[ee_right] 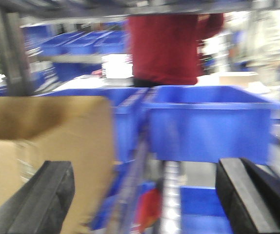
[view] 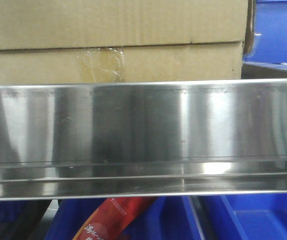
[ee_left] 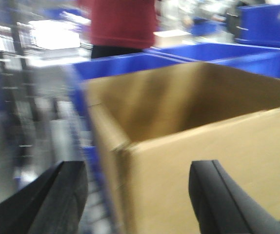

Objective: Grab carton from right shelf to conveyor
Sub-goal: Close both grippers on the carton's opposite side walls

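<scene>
Carton (view: 113, 45) sits on right shelf (view: 143, 130), not yet gripped; left gripper (ee_left: 137, 192) and right gripper (ee_right: 145, 195) gape wide, empty, one near each end; lift and conveyor transfer left to do.

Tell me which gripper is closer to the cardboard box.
Left. The left gripper is right in front of the box, with a box corner between its open jaws. The right gripper faces a blue bin; the box stands off to one side.

Bright white glare (ee_left: 54, 34) at left; person in red top (ee_right: 167, 46) behind; surroundings blurred
</scene>
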`<state>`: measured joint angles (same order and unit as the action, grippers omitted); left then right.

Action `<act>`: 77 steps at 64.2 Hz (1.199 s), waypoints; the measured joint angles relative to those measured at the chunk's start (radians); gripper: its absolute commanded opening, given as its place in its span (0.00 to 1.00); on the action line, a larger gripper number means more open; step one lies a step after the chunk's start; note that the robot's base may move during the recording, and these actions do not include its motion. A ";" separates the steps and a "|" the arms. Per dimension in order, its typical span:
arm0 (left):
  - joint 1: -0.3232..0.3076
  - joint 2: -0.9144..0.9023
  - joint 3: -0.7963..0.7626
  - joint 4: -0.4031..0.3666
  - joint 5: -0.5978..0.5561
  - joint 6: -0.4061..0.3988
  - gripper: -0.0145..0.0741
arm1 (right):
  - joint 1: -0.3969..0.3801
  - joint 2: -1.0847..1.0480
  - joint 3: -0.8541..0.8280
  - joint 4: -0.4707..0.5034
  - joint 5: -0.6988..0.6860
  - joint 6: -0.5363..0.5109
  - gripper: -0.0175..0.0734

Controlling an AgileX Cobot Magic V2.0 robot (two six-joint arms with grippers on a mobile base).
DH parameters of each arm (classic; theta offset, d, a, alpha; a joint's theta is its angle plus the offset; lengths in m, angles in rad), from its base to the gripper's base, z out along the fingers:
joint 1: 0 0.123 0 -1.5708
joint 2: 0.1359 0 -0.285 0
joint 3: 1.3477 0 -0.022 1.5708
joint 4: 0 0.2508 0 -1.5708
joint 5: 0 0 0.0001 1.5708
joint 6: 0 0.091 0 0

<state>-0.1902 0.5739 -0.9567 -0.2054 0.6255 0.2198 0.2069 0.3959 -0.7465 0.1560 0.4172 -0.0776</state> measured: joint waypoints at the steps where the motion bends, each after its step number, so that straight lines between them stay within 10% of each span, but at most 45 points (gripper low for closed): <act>1: -0.007 0.021 -0.008 -0.002 0.003 0.002 0.57 | 0.010 0.014 -0.012 0.001 0.003 0.000 0.72; 31: -0.060 0.501 -0.471 -0.007 0.213 -0.049 0.57 | 0.226 0.642 -0.653 0.007 0.344 0.000 0.72; 50: -0.060 0.759 -0.756 0.269 0.445 -0.347 0.57 | 0.226 1.009 -1.107 -0.041 0.673 0.088 0.72; 77: -0.060 1.021 -0.944 0.427 0.596 -0.428 0.57 | 0.226 1.301 -1.327 -0.104 0.812 0.172 0.72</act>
<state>-0.2501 1.5949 -1.9010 0.2212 1.2219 -0.2082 0.4329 1.6970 -2.0731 0.0519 1.2297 0.0942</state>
